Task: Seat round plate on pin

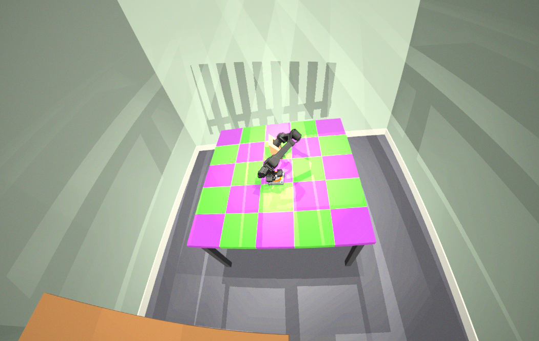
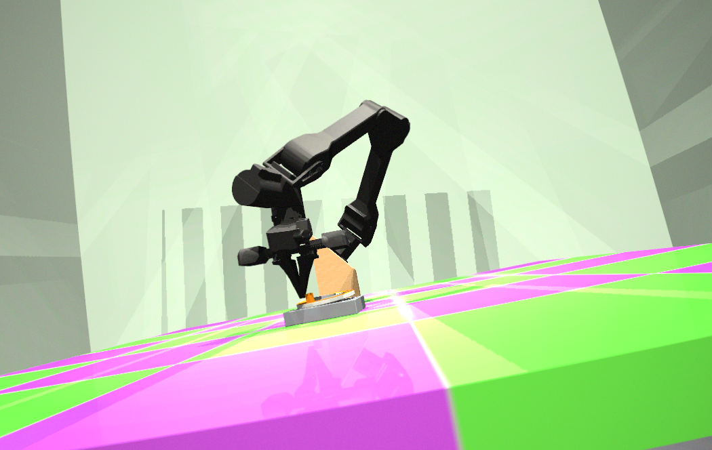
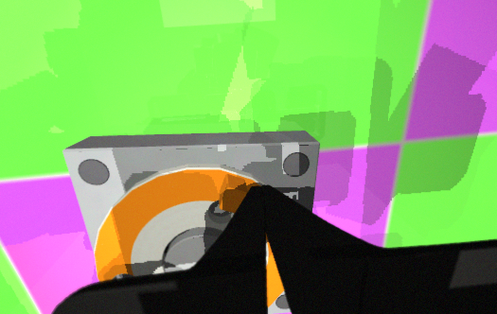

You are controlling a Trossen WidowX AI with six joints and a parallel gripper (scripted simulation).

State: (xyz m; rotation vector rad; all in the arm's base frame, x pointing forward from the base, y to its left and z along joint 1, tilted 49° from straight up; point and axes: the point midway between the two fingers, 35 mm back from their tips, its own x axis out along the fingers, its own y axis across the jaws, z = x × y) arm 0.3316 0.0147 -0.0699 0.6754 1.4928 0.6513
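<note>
Wrist view, round orange-rimmed plate (image 3: 158, 208), square grey base (image 3: 101, 156), closed black tool (image 3: 263, 189)

The tabletop (image 1: 349, 226) is a checkerboard of magenta and bright green squares divided by thin pale lines, carried on dark legs above a grey floor. Near its middle, toward the near side, a grey square base (image 3: 93, 199) with round holes at its corners lies flat on it, straddling a seam between a magenta and a green square. Farther back, the black arm (image 1: 281, 151) stands mounted on the tabletop, with a tan wedge-shaped block (image 2: 333, 276) just beside its foot.
</note>
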